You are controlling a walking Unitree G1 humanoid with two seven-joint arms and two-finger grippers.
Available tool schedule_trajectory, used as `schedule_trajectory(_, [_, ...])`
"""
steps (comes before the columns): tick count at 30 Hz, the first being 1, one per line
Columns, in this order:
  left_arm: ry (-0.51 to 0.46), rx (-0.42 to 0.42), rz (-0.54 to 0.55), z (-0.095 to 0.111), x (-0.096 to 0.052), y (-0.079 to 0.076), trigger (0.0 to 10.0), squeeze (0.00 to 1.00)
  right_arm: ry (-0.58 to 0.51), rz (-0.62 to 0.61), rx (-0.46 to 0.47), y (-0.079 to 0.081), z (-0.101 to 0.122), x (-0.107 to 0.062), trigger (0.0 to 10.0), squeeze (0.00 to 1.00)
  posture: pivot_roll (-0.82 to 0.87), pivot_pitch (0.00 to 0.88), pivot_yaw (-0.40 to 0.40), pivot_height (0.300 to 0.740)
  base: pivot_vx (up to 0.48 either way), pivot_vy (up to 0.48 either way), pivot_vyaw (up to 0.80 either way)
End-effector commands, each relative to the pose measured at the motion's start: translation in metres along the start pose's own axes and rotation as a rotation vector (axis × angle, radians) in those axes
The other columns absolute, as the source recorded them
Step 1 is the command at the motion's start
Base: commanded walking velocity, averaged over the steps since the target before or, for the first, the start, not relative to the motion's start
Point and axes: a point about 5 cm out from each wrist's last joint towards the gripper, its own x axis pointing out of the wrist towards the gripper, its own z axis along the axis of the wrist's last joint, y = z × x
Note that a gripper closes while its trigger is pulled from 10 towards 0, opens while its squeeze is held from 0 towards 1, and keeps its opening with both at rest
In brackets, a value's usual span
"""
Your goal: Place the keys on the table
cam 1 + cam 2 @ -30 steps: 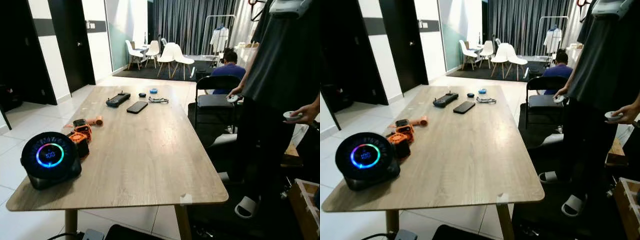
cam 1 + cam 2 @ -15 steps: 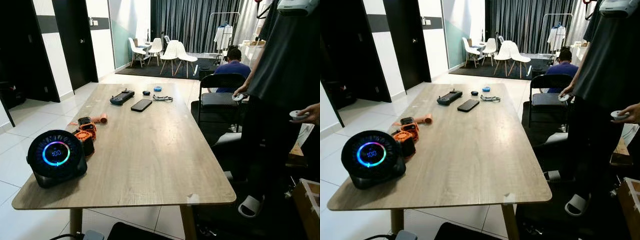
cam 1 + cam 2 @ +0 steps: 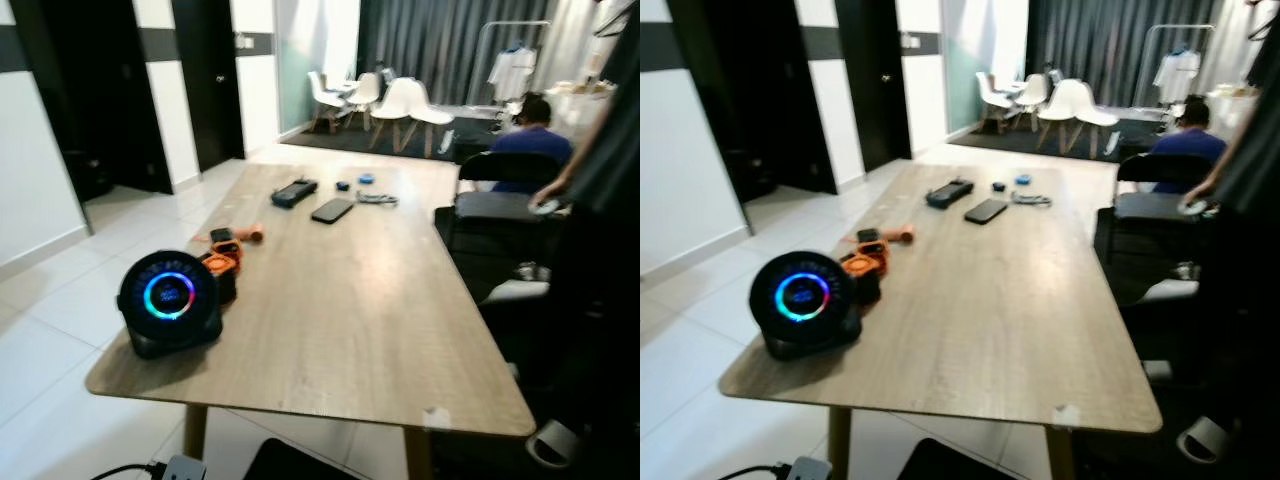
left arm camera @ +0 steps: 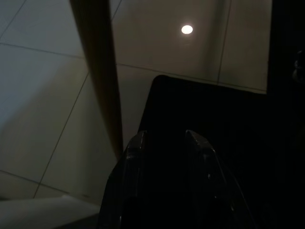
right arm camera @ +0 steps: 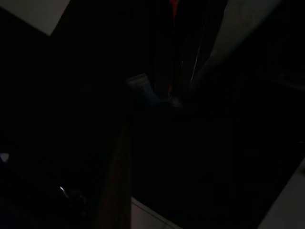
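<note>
A long wooden table (image 3: 350, 310) stands before me. At its far end lies a small metal bunch with a loop (image 3: 377, 198), possibly keys, next to a black phone (image 3: 331, 210). My left gripper (image 4: 164, 138) hangs low beside a wooden table leg (image 4: 102, 71), above the tiled floor and a black mat (image 4: 205, 109); its fingers (image 4: 136, 143) stand apart with nothing between them. The right wrist view is very dark; a pale bluish shape (image 5: 143, 88) can be made out, but not what it is.
A round black speaker with a glowing ring (image 3: 170, 305) sits at the near left corner, orange gadgets (image 3: 222, 268) beside it. A black controller (image 3: 294, 191) lies at the far end. A black chair (image 3: 500, 205) and a standing person (image 3: 610, 200) are at the right.
The whole picture has shifted right and gone blurry, so the camera has turned left. The standing person is now mostly past the right edge. Things on the table have not moved.
</note>
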Motion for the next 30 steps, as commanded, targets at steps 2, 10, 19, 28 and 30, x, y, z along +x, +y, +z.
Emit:
schedule_trajectory(2, [0.018,0.019,0.013,-0.0035,-0.0029,0.005,10.0,0.0,0.019,-0.001,-0.001,-0.0001,-0.0035,-0.0006,10.0,0.0,0.04,0.024,-0.001,0.74,0.0,0.0,0.8])
schedule_trajectory(10, [0.023,0.017,0.03,-0.0051,-0.0039,0.0055,10.0,0.0,0.023,-0.001,0.002,0.0005,-0.0039,-0.0006,10.0,0.0,0.04,0.028,-0.003,0.74,0.0,0.0,0.8])
schedule_trajectory(19, [0.041,-0.003,0.031,-0.0077,-0.0044,0.005,10.0,0.0,0.028,0.001,0.002,0.0008,-0.005,-0.0008,10.0,0.0,0.04,0.03,-0.005,0.74,0.0,0.0,0.8])
schedule_trajectory(28, [0.103,-0.022,0.064,-0.0128,-0.0037,0.0058,10.0,0.0,0.031,0.002,0.003,0.0013,-0.0056,-0.001,10.0,0.0,0.04,0.031,-0.003,0.74,0.0,0.0,0.8])
schedule_trajectory(30, [0.109,-0.02,0.068,-0.0132,-0.0036,0.0063,10.0,0.0,0.031,0.002,0.003,0.0014,-0.0056,-0.001,10.0,0.0,0.04,0.031,-0.003,0.74,0.0,0.0,0.8])
